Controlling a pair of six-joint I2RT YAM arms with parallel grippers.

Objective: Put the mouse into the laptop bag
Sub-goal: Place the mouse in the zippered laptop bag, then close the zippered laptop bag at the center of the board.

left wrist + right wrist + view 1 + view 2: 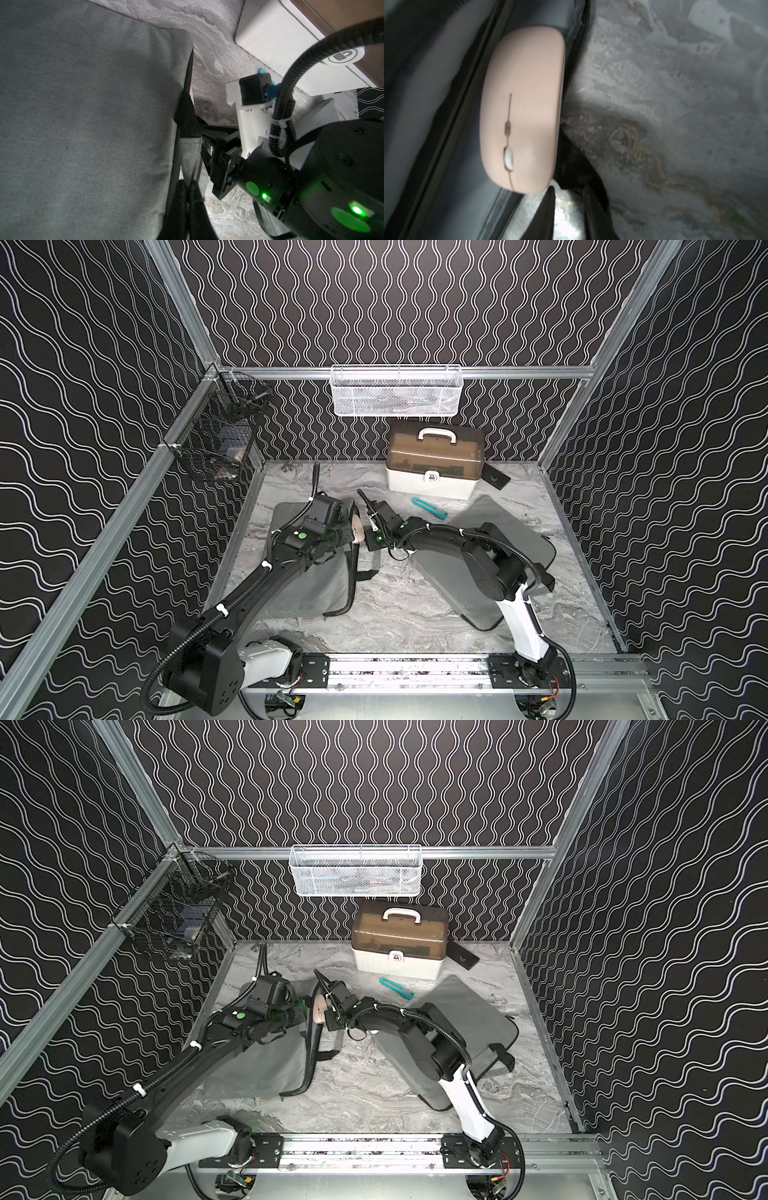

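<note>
The pink mouse (525, 108) lies in the unzipped mouth of the grey laptop bag (436, 83), partly over its black zipper edge. In both top views the mouse (358, 531) (320, 1009) shows between the two wrists. My right gripper (569, 188) stands just to the right of the mouse with a narrow gap between its fingers. Only table shows in that gap, so it is open and holds nothing. My left gripper (188, 184) is shut on the edge of the laptop bag (83, 104), holding that edge up. The bag (320, 593) lies flat at the left of the table.
A second grey bag (515, 531) lies under my right arm. A white box with a brown lid (434, 464) stands at the back, with a teal cutter (430, 508) in front of it. A white mesh basket (397, 391) and a black wire basket (216, 448) hang on the walls.
</note>
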